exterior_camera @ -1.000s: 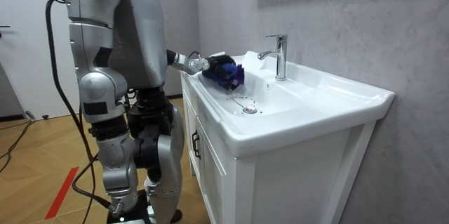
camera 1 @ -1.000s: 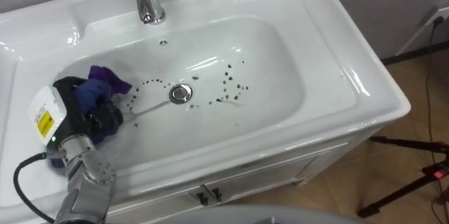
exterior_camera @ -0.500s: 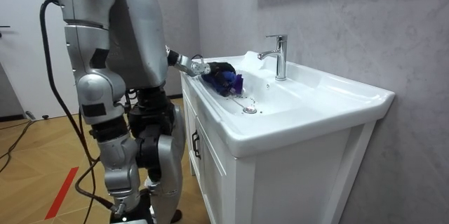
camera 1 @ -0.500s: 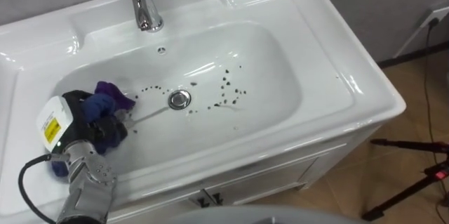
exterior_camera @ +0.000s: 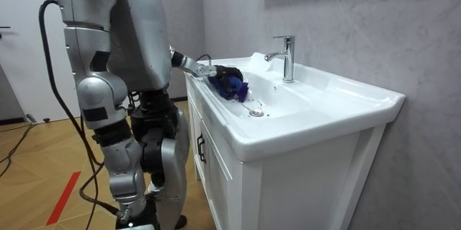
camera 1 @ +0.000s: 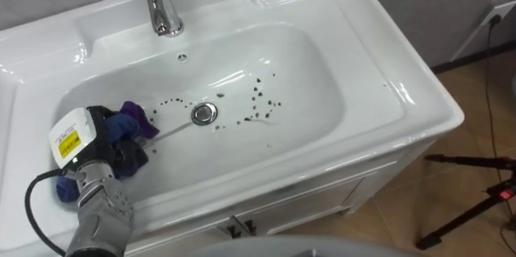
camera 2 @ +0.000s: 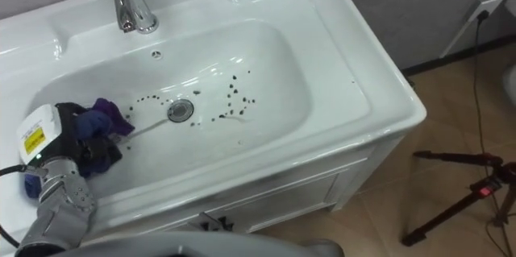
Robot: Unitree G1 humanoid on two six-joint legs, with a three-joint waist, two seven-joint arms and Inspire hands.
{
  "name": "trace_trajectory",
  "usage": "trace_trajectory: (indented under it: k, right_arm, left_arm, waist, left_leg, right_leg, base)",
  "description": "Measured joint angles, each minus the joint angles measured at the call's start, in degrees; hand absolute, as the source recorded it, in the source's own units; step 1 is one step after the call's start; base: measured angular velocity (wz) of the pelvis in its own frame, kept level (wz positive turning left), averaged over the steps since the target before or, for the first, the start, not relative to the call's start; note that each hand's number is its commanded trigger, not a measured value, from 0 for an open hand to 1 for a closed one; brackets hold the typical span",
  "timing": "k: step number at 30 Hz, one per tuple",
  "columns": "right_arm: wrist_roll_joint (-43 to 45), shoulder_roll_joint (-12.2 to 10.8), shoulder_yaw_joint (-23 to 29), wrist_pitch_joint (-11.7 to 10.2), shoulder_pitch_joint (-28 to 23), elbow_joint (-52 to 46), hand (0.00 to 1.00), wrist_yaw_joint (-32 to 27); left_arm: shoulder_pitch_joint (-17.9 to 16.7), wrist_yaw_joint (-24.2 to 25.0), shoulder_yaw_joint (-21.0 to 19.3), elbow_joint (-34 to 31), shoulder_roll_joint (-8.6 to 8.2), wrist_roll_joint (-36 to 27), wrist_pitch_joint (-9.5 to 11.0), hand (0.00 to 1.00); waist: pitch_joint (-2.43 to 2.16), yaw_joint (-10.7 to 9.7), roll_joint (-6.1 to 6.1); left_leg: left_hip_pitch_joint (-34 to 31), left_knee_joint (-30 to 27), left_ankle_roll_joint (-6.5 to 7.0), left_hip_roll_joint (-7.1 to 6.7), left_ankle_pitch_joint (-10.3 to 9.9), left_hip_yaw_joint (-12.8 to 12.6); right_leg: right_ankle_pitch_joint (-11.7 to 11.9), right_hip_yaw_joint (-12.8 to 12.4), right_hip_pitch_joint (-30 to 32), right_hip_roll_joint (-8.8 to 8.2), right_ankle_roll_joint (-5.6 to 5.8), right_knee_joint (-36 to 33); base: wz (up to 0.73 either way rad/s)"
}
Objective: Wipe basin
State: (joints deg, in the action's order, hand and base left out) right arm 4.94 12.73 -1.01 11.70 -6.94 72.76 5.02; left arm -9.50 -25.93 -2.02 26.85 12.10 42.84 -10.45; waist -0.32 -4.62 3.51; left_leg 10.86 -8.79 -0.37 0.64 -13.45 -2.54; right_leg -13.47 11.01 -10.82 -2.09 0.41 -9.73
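Note:
A white basin (camera 1: 322,88) holds a scatter of small dark specks (camera 1: 260,104) right of the chrome drain (camera 1: 204,113). My left hand (camera 1: 109,146) is low inside the bowl at its left end, its dark fingers curled round a bunched purple and blue cloth (camera 1: 129,122). The cloth (camera 2: 101,116) rests against the bowl's left slope, a short way left of the drain (camera 2: 180,110). In the room view I stand in front of the cabinet with my left hand (exterior_camera: 222,76) reaching into the basin (exterior_camera: 324,96).
A chrome tap (camera 1: 161,3) rises behind the bowl, with an overflow hole (camera 1: 182,58) under it. Cabinet doors with dark handles (camera 1: 238,225) sit below the front rim. On the wooden floor to the right stands a black tripod (camera 1: 476,201), near a wall socket (camera 1: 504,7).
My left hand has dropped lower into the bowl's left end with the cloth. The whole eye view has shifted slightly.

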Motion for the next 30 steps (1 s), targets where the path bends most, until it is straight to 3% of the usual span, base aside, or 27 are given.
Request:
trace_trajectory:
  k: [6, 13, 22, 24, 30]
  right_arm:
    - [0.0, 0.0, 0.0, 0.1, 0.0, 0.2, 0.0, 0.0]
    - [0.2, 0.1, 0.1, 0.0, -0.9, 0.5, 0.0, -1.3]
    - [0.2, 0.1, 0.0, -0.4, -2.1, 0.8, 0.0, -1.1]
    - [0.4, 0.1, 0.0, -0.3, -2.0, 0.8, 0.0, -1.1]
    - [0.4, 0.1, 0.1, -0.4, -2.5, -0.2, 0.0, -1.1]
  left_arm:
    - [0.0, 2.0, 0.1, 0.0, -0.03, 0.9, -0.8, 1.0]
    - [1.0, 0.5, 1.2, 4.9, -0.34, 7.6, -0.8, 1.0]
    - [2.6, -0.2, 1.2, 7.0, -0.32, 9.7, -1.0, 1.0]
    - [3.3, -0.1, 1.4, 7.2, -0.32, 10.1, -1.3, 1.0]
    - [5.8, 1.5, 3.6, 9.4, -0.19, 10.3, -2.2, 1.0]
  waist:
    - [0.11, -0.2, 0.23]
    - [0.13, -0.8, 0.24]
    - [0.28, -1.9, -0.33]
    - [0.5, -2.9, -0.67]
    - [0.47, -4.4, -0.95]
  left_leg:
    - [-0.2, -0.1, 0.0, 0.15, 0.0, -0.6]
    - [0.3, 0.1, -0.01, 0.31, 0.0, -1.5]
    - [-0.4, -0.1, -0.01, 0.55, 0.0, -2.3]
    - [-0.8, -0.2, -0.02, 0.54, 0.0, -2.3]
    - [-1.4, -0.6, -0.02, 0.57, 0.0, -2.6]
  right_leg:
    - [0.1, -0.2, 0.4, 0.11, -0.11, -0.1]
    - [0.1, -1.5, 0.4, 0.31, -0.17, -0.3]
    - [0.2, -2.4, 1.9, 0.54, -0.3, -1.0]
    - [0.2, -2.4, 2.1, 0.52, -0.3, -1.0]
    - [0.4, -2.5, 2.8, 0.48, -0.24, -1.2]
  base:
    - [-0.03]
    - [-0.07]
    - [-0.04]
    - [0.08]
    - [0.0]
